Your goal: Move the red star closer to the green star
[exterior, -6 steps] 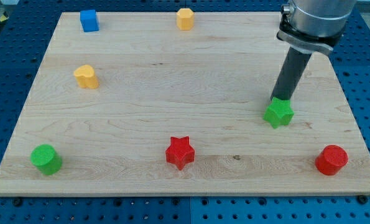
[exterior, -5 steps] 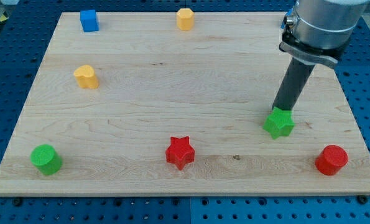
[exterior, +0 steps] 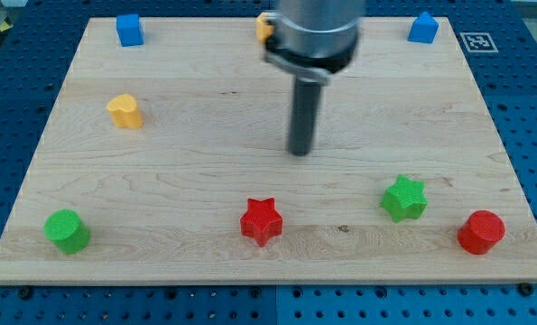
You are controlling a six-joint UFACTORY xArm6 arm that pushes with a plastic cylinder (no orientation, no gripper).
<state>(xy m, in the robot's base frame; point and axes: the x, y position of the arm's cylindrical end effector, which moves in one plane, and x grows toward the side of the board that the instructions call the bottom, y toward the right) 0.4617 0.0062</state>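
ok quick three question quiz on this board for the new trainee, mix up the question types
1. True or false: my tip touches the red star.
2. Which block lies nearest the green star? A) red cylinder B) green cylinder C) yellow block
3. Fill in: seen from the red star, the green star lies toward the view's ____.

Key: 1. False; my tip stands apart from it, toward the view's top. 2. A. 3. Right.
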